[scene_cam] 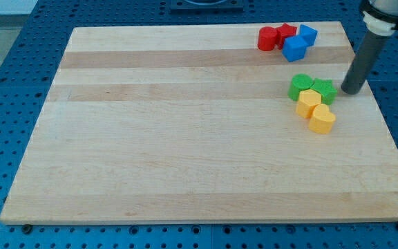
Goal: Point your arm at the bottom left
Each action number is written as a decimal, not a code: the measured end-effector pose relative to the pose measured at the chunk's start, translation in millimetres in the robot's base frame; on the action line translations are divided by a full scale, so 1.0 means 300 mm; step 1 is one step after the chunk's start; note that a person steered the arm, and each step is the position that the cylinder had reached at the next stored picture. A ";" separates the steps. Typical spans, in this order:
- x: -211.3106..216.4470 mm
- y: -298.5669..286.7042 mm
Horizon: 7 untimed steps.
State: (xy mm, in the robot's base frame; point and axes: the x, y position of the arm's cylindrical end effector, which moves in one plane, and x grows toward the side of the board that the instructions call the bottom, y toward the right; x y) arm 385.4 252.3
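My tip (349,90) rests on the wooden board (185,138) near its right edge, just right of the green star block (325,90). A green round block (300,87) sits left of the star. Two yellow blocks lie below them: one (308,102) touching the greens, the other (322,119) lower right. At the view's top right, a red cylinder (267,39), a red star block (286,32), a blue cube (295,48) and a second blue block (307,34) are clustered. The board's bottom left corner (9,216) is far from my tip.
The board lies on a blue perforated table (5,104). The arm's rod (365,52) comes down from the view's top right corner.
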 end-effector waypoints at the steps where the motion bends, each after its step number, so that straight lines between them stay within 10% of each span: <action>1: -0.023 -0.089; 7: 0.063 -0.602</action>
